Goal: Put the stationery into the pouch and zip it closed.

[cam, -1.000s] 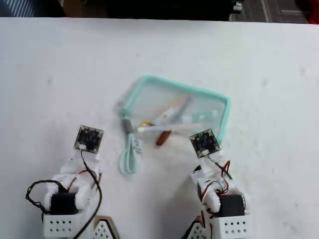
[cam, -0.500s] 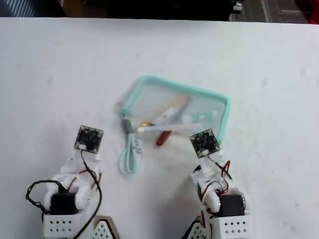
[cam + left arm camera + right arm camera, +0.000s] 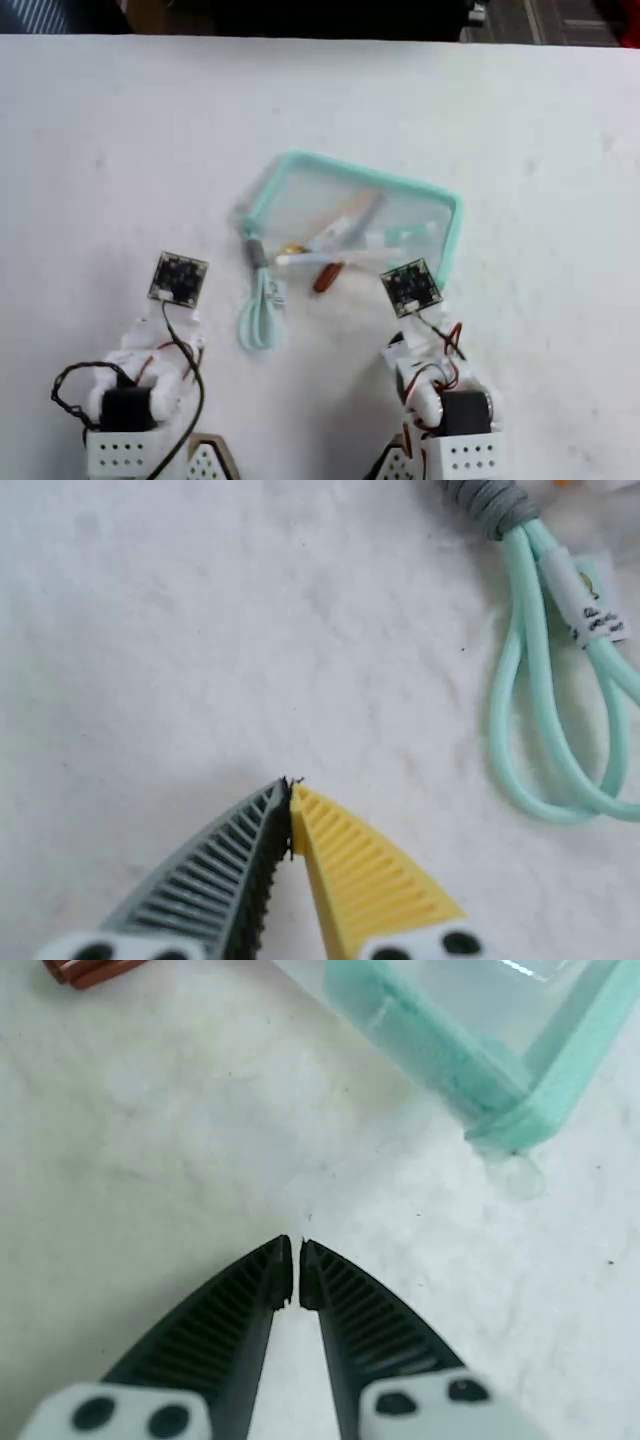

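While both arms sit back at the near edge of the table (image 3: pixel 100 120), we carry nothing. Our left gripper (image 3: pixel 290 788) has its grey and yellow jaws pressed together on air, low over bare tabletop near the mint cord loop (image 3: pixel 497 695). Our right gripper (image 3: pixel 293 1250) has its black jaws all but touching, equally empty, just short of a corner of the pouch (image 3: pixel 440 1060).

We judge that the pouch lies flat mid-table, with its long side towards us, so that either arm can reach its mouth. The loop trails off its left end, by a grey collar (image 3: pixel 257 250), towards our left arm, which probably makes it the handiest thing to steady or pull.

Through the clear wall we see several pale pens (image 3: pixel 350 228) lying slantwise inside. A white pen (image 3: pixel 300 259) lies along the near edge, and a reddish-brown pen (image 3: pixel 328 276) lies just beside that edge, apparently partly outside. We cannot tell how far the zip is drawn, but with that pen poking out we judge the filling unfinished.
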